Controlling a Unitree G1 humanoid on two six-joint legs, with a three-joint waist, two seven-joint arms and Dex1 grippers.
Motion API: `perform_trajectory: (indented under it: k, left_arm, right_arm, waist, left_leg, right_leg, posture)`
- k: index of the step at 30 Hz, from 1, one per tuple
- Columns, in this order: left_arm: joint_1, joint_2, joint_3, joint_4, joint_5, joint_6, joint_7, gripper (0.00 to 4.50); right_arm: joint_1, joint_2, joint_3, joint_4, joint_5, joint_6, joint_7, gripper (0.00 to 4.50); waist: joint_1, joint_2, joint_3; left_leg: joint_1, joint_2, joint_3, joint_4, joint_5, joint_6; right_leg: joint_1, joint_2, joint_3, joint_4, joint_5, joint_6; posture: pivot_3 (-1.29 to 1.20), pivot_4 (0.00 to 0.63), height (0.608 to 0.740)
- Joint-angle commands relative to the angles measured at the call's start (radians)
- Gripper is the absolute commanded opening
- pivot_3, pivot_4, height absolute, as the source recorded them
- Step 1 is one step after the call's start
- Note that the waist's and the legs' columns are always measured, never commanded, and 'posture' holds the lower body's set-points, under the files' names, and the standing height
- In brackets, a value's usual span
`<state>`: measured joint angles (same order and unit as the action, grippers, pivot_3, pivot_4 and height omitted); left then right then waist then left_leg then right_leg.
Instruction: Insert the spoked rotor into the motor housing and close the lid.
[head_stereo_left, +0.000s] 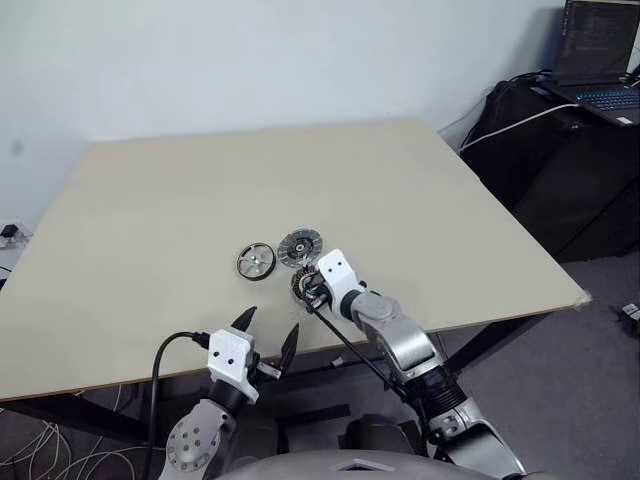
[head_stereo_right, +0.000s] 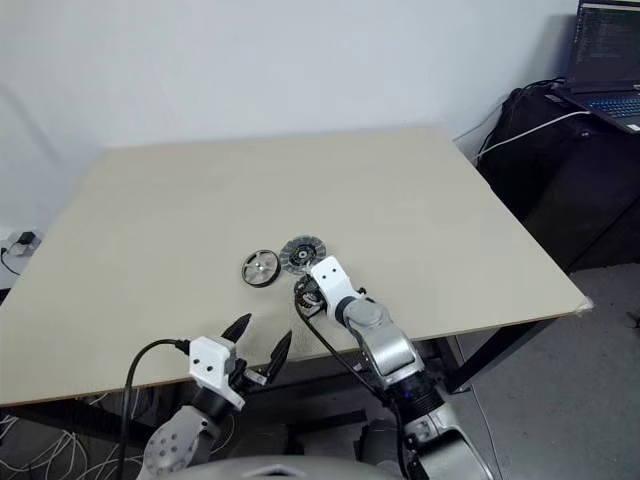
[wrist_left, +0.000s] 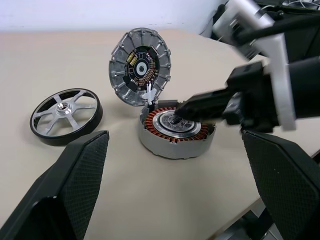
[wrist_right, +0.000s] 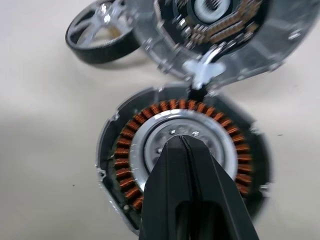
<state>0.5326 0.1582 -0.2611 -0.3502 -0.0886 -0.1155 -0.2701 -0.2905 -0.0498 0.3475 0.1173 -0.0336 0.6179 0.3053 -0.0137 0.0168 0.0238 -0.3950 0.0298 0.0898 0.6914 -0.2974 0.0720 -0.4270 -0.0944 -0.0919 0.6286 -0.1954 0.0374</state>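
Left eye view had the table filling most of the frame, with all the parts bunched up just below center. Going left to right: the left gripper sat at the bottom, left of center, off the near table edge, its two black fingers spread wide and nothing between them. Above it and a touch left lay the spoked rotor, flat on the table, not inside anything yet. Just right of that was the lid, swung open and standing up tilted; in the left wrist view you could see its inner side with the little electronics, hinged at the housing's rim. Right below the lid, touching it at that hinge, was the motor housing, copper windings showing, open on top. The right gripper came in from the lower right, fingers pressed together, grasping nothing, with the tip over the silvery center of the housing. Couldn't tell if it actually touched. A laptop sat in the upper right corner.
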Motion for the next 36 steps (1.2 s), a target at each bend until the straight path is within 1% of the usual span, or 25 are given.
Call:
perform_trajectory:
  k: [1, 8, 13, 17, 27, 36]
  left_arm:
    - [-0.002, -0.005, -0.012, -0.045, 0.011, -0.010, 0.009, 4.50]
    - [0.002, 0.016, 0.017, -0.033, -0.019, -0.025, -0.010, 4.50]
    - [0.021, 0.031, 0.041, -0.023, -0.043, -0.048, -0.035, 4.50]
    - [0.037, 0.022, 0.018, -0.030, -0.025, -0.056, -0.028, 4.50]
    - [0.032, 0.018, 0.007, -0.044, -0.012, -0.039, -0.016, 4.50]
    - [-0.009, -0.006, -0.014, -0.063, 0.008, 0.018, 0.010, 4.50]
  right_arm:
    - [-0.029, 0.007, -0.006, 0.001, -0.005, -0.034, 0.001, 0.02]
    - [-0.010, -0.016, -0.012, -0.013, -0.001, -0.032, 0.013, 0.02]
    - [0.030, -0.058, -0.014, -0.065, 0.003, -0.008, 0.037, 0.02]
    - [0.043, -0.068, -0.019, -0.087, 0.006, 0.005, 0.041, 0.02]
    - [0.031, -0.035, -0.039, -0.126, 0.023, -0.033, 0.031, 0.02]
    - [-0.017, -0.002, -0.045, -0.081, 0.019, -0.064, 0.029, 0.02]
  waist:
    - [0.000, 0.000, 0.000]
    - [-0.001, 0.000, 0.000]
    - [0.000, 0.000, 0.000]
    - [0.000, 0.000, 0.000]
    - [0.000, 0.000, 0.000]
    - [0.000, 0.000, 0.001]
  left_leg:
    - [0.000, 0.000, 0.000, 0.000, 0.000, 0.000]
    - [0.000, 0.000, 0.000, 0.000, 0.000, 0.000]
    - [0.000, 0.000, 0.000, 0.000, 0.000, 0.000]
    - [0.000, 0.000, 0.000, 0.000, -0.001, -0.001]
    - [0.000, 0.000, 0.000, 0.000, 0.000, 0.000]
    - [0.000, 0.000, 0.000, 0.000, 0.000, 0.000]
  right_leg:
    - [0.000, 0.000, 0.000, 0.000, 0.000, 0.000]
    - [0.000, 0.000, 0.000, 0.000, 0.000, 0.000]
    - [0.000, 0.000, 0.000, 0.000, 0.000, 0.000]
    - [0.000, 0.000, 0.000, 0.000, 0.000, 0.000]
    - [0.000, 0.000, 0.000, 0.000, 0.000, 0.000]
    - [0.000, 0.000, 0.000, 0.000, 0.000, 0.000]
  posture:
    - [0.00, 0.000, 0.740]
    - [0.00, 0.000, 0.740]
    - [0.00, 0.000, 0.740]
    - [0.00, 0.000, 0.740]
    - [0.00, 0.000, 0.740]
    - [0.00, 0.000, 0.740]
